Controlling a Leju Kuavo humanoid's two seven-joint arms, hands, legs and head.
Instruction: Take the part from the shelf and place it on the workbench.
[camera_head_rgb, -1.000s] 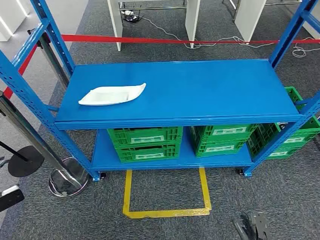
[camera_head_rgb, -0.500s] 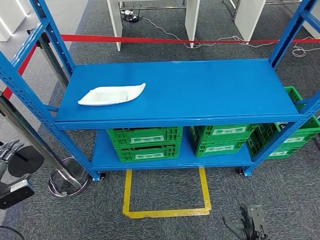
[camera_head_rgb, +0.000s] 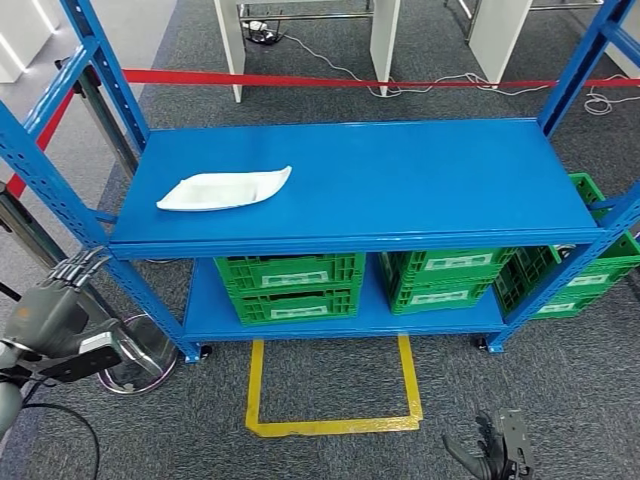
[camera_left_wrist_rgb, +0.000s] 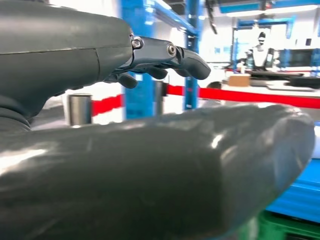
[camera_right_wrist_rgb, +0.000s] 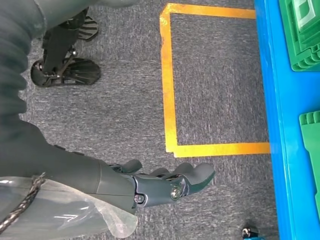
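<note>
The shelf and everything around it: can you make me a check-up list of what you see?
Surface: blue shelf, top level bare apart from one part; no workbench seen.
Job's things: white part lying flat at the top level's left end, untouched.
Clutter: green crates on the lower level, another at the right end.
Hands: left hand raised beside the shelf's left post, fingers out straight, holding nothing; right hand low over the floor, holding nothing.
Cables: white cables on the carpet behind the shelf.
Surroundings: grey carpet, yellow floor marking, red barrier tape, metal stand base.
</note>
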